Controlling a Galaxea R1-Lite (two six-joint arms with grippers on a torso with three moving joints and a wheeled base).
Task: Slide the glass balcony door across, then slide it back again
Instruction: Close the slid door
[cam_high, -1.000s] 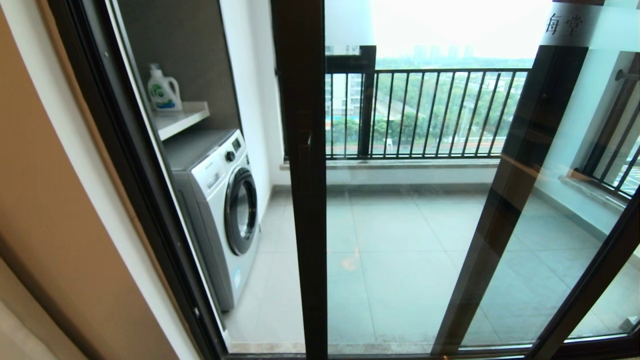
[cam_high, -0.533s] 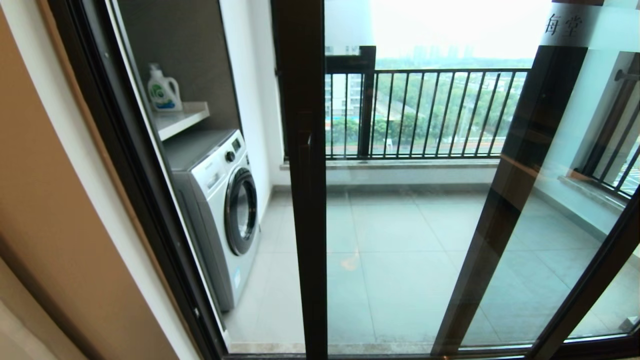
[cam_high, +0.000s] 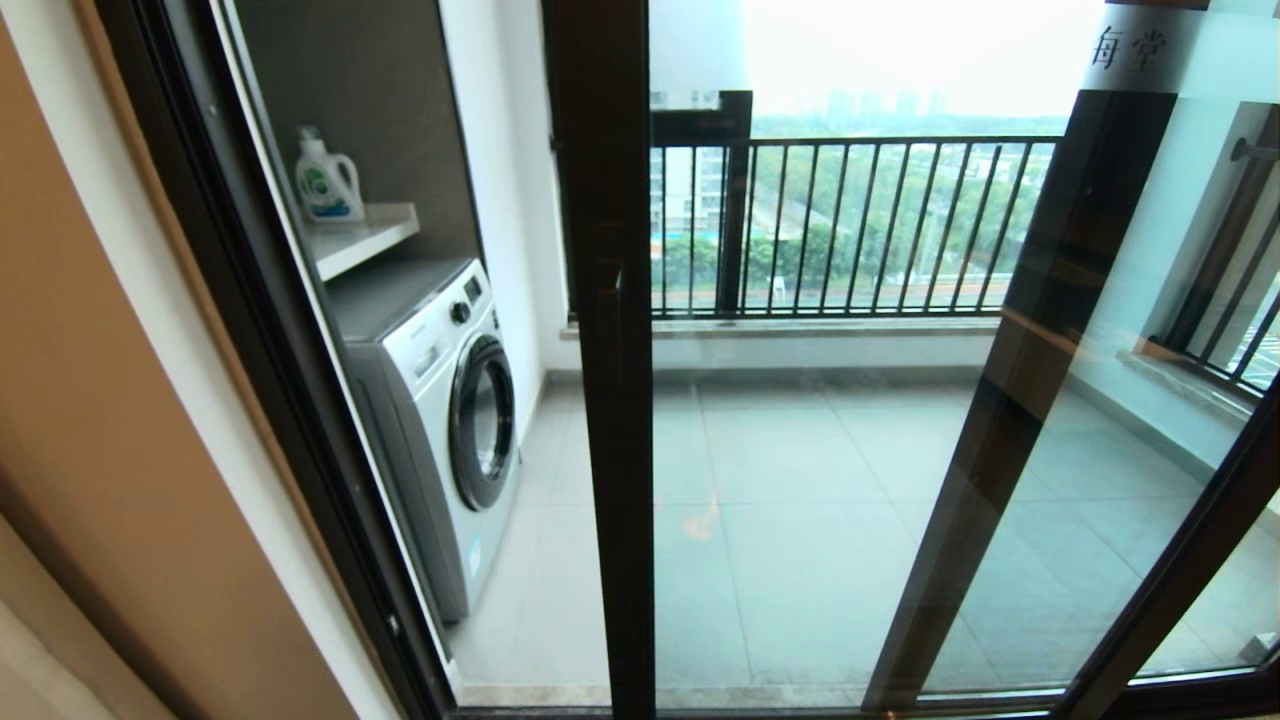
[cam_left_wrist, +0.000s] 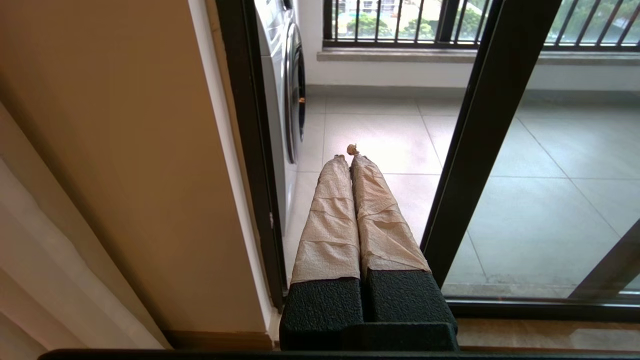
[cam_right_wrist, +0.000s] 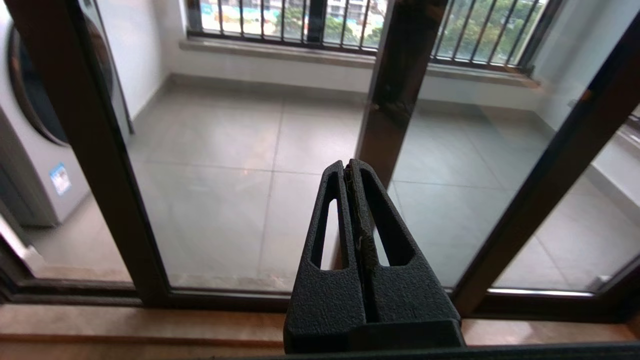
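Nothing moved — door (cam_high: 610, 400) beyond fingers (cam_right_wrist: 372, 210)

A home's laundry balcony — washing machine (cam_high: 440, 420), detergent bottle (cam_high: 326, 180), tiled floor (cam_high: 800, 520), railing (cam_high: 850, 225).

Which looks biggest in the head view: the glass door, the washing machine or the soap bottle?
1. glass balcony door, filling most of the view
2. washing machine
3. detergent bottle on the shelf, smallest, though it stands farther back.

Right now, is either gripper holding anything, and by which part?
Nothing is held. The left gripper and right gripper are both shut on nothing, short of the glass balcony door.
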